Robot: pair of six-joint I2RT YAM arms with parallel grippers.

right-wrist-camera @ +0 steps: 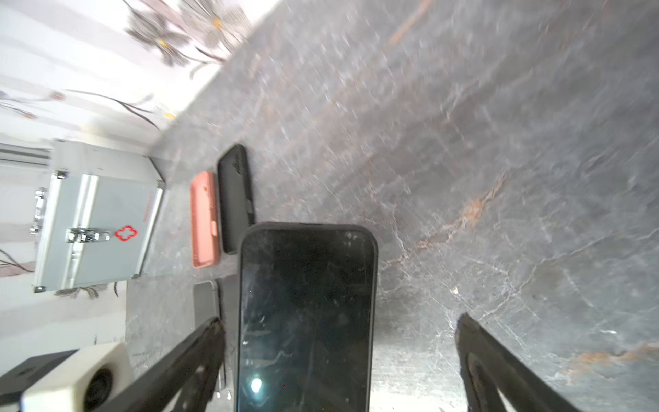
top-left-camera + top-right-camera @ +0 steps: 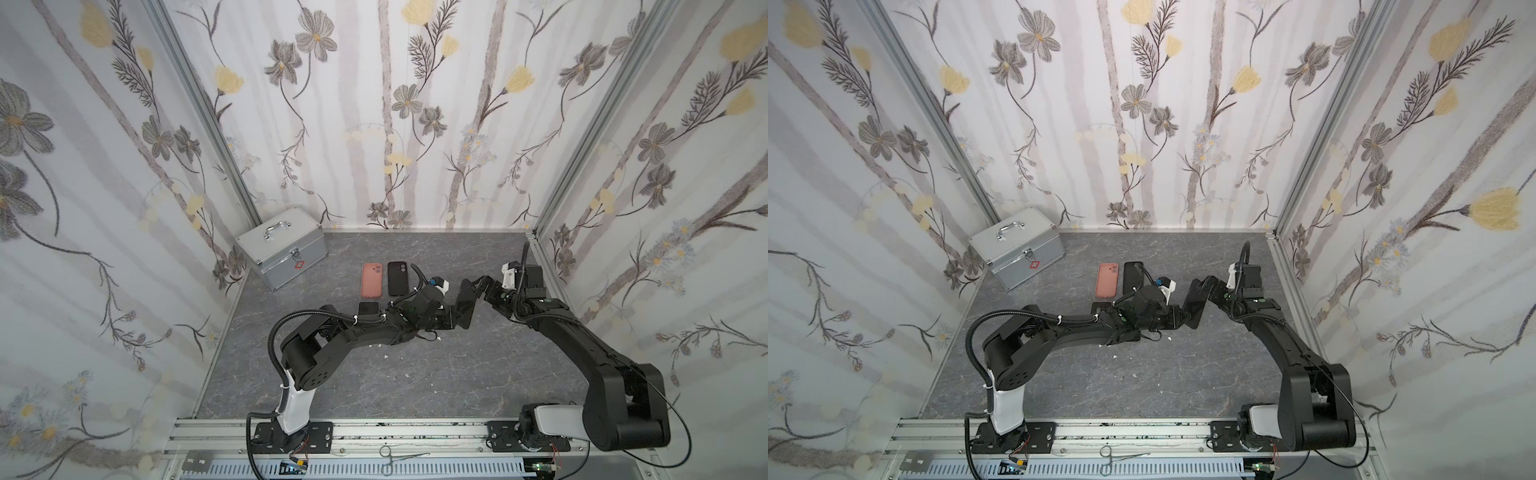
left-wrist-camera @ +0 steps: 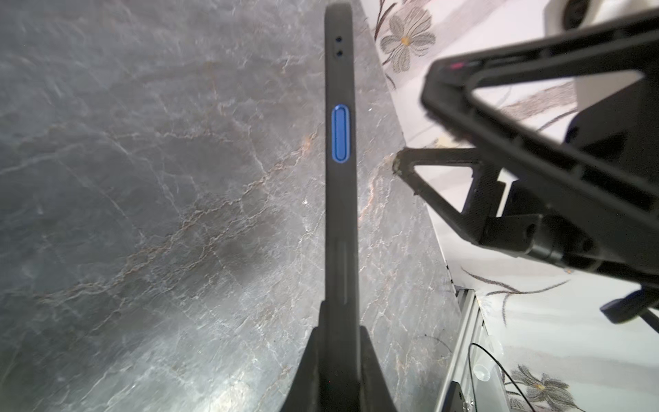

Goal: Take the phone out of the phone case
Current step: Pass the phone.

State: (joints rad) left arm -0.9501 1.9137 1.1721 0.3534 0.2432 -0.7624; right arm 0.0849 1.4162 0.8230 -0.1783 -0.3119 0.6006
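Left wrist view: marbled grey tabletop (image 3: 142, 178), floral walls (image 3: 406, 39); left pincer (image 3: 338, 330) pinching cased phone (image 3: 340, 199), right pincer (image 3: 412, 130) spread.

We are seeing a matt, finely grained black phone case (image 3: 340, 199) of rubbery-looking plastic, with a glossy blue metallic button (image 3: 339, 133) in its edge. We are reading the phone (image 1: 306, 314) as a glossy glass screen, smudged and scratched. The fingers (image 3: 445, 157) of the right gripper (image 3: 412, 133) are looking like matt, rough black plastic. The tabletop (image 2: 415, 374) is presenting a smooth grey marble-look finish with a soft sheen. Left of centre in both top views, the box (image 2: 282, 249) is showing brushed silver metal with a shiny chrome handle (image 2: 277, 229). The pink case (image 2: 371, 280) is appearing matt and smooth.
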